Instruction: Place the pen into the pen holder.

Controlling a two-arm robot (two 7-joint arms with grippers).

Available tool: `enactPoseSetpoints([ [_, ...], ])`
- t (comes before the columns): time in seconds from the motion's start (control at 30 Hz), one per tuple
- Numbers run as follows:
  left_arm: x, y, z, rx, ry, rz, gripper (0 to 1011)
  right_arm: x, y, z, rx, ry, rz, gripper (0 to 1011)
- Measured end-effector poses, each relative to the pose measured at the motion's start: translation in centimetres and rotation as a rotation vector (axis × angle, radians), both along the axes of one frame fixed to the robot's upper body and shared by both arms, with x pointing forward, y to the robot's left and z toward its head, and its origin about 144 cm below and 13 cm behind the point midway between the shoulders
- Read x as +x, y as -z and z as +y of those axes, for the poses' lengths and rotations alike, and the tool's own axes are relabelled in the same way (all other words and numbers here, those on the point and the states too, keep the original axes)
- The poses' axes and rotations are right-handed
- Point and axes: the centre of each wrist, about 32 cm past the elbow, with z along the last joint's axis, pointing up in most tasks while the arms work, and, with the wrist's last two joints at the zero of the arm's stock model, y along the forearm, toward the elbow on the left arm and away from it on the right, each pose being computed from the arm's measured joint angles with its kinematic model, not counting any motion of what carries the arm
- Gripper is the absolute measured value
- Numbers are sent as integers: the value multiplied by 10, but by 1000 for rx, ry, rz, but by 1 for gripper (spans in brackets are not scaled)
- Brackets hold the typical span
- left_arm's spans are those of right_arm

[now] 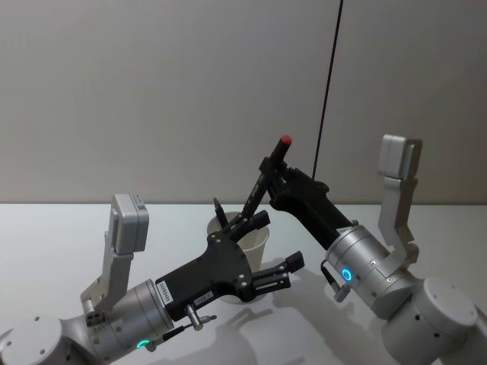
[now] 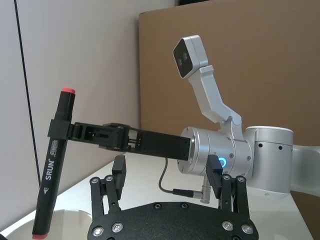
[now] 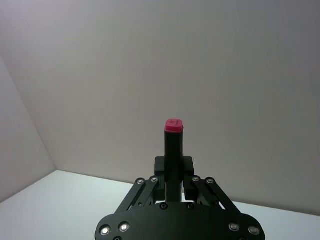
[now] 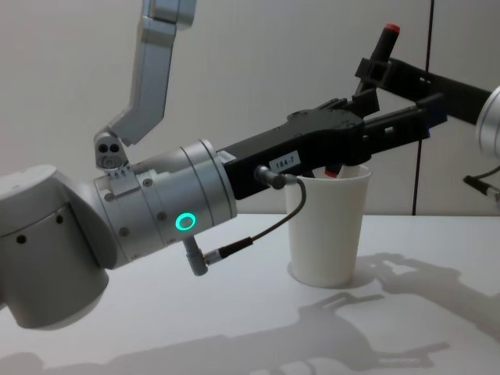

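Observation:
My right gripper [image 1: 266, 173] is shut on a black pen [image 1: 277, 154] with red ends and holds it tilted over the pen holder [image 1: 259, 243], a white paper cup on the table. The pen's lower end [image 2: 40, 231] sits at the cup's mouth [image 2: 70, 220], and in the chest view it is partly hidden behind my left gripper. The left gripper [image 1: 275, 242] is open and hovers at rim height over the cup's near side, holding nothing. The right wrist view shows the pen [image 3: 174, 145] upright between the shut fingers [image 3: 159, 167]. In the chest view the cup [image 4: 328, 226] stands mid-table.
A thin dark stick [image 1: 218, 211] rises from the cup's left rim. A black cable [image 1: 327, 91] hangs down the grey wall behind. The white table [image 1: 61, 228] stretches left and right of the cup. A brown board [image 2: 250, 60] stands behind the right arm.

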Motion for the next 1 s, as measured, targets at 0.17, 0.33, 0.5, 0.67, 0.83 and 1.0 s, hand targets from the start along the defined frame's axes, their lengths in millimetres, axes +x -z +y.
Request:
enactPoseSetpoints([
  [0.17, 0, 0, 0, 0, 0, 0, 1003, 1, 1, 2, -10, -1, 3, 194],
  [0.33, 0, 0, 0, 0, 0, 0, 1003, 2, 1, 3, -17, -1, 5, 226],
  [0.5, 0, 0, 0, 0, 0, 0, 1003, 3, 2, 3, -23, -1, 8, 422],
  [0.67, 0, 0, 0, 0, 0, 0, 1003, 3, 2, 4, -27, -1, 9, 564],
  [0.83, 0, 0, 0, 0, 0, 0, 1003, 4, 3, 4, -29, 0, 10, 728],
  [1.0, 0, 0, 0, 0, 0, 0, 1003, 4, 3, 4, -29, 0, 11, 852],
])
